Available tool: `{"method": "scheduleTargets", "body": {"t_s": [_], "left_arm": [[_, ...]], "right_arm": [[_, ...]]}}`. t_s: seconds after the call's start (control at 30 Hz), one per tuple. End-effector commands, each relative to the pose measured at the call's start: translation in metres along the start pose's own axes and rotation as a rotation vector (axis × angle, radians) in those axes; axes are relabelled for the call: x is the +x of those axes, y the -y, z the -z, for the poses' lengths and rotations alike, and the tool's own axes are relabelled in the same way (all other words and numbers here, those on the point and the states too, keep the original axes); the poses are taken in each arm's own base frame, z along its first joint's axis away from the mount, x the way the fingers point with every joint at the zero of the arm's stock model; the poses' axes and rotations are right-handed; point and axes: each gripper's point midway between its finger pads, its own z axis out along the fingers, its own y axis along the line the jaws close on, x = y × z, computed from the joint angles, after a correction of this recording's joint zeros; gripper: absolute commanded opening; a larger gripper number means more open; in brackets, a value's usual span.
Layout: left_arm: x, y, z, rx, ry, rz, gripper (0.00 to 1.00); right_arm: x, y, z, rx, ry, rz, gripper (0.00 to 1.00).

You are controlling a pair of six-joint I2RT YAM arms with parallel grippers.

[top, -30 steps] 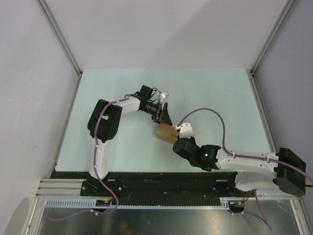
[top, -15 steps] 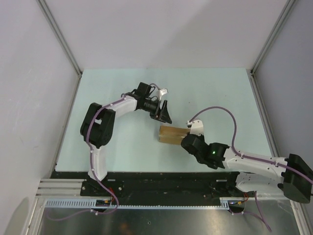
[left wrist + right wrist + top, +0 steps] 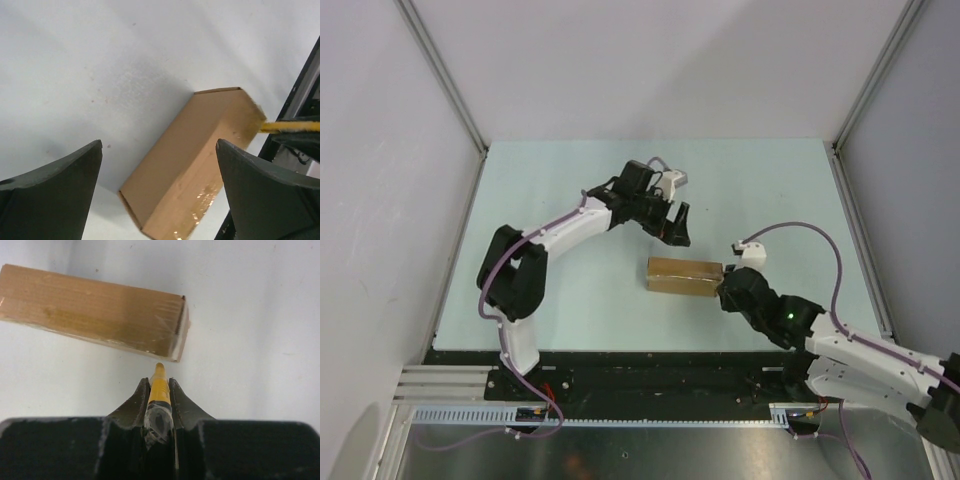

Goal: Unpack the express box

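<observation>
The express box [image 3: 685,275], a closed brown carton with shiny tape along one side, lies flat on the pale table. My left gripper [image 3: 675,225] hovers just behind it, open wide and holding nothing. In the left wrist view the box [image 3: 195,160] lies below and between the spread fingers [image 3: 60,195]. My right gripper [image 3: 725,282] is at the box's right end, shut on a slim yellow utility knife [image 3: 160,390]. The knife's tip points at the box's near right corner [image 3: 177,347] and stops just short of it. The knife's yellow tip [image 3: 290,126] also shows in the left wrist view.
White walls with metal corner posts [image 3: 450,90] close in the table on the left, back and right. A black base rail [image 3: 640,385] runs along the near edge, with both arm bases on it.
My left gripper has opened wide and moved back and to the right, off the box. The box went from tilted to lying flat. My right arm drew back to the right with the knife.
</observation>
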Motion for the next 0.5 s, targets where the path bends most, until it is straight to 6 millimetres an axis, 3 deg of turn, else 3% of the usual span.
{"method": "scheduleTargets", "body": {"t_s": [0.0, 0.23, 0.47], "left_arm": [[-0.047, 0.030, 0.022, -0.122, 0.132, -0.237, 1.00], [-0.033, 0.060, 0.012, -0.046, 0.097, -0.354, 1.00], [-0.003, 0.072, -0.008, 0.020, 0.022, -0.414, 1.00]], "right_arm": [[0.007, 0.017, 0.003, -0.005, -0.020, -0.116, 0.00], [-0.003, 0.032, -0.002, 0.016, 0.017, -0.149, 0.00], [-0.025, 0.027, -0.024, -0.017, 0.075, -0.200, 0.00]]}}
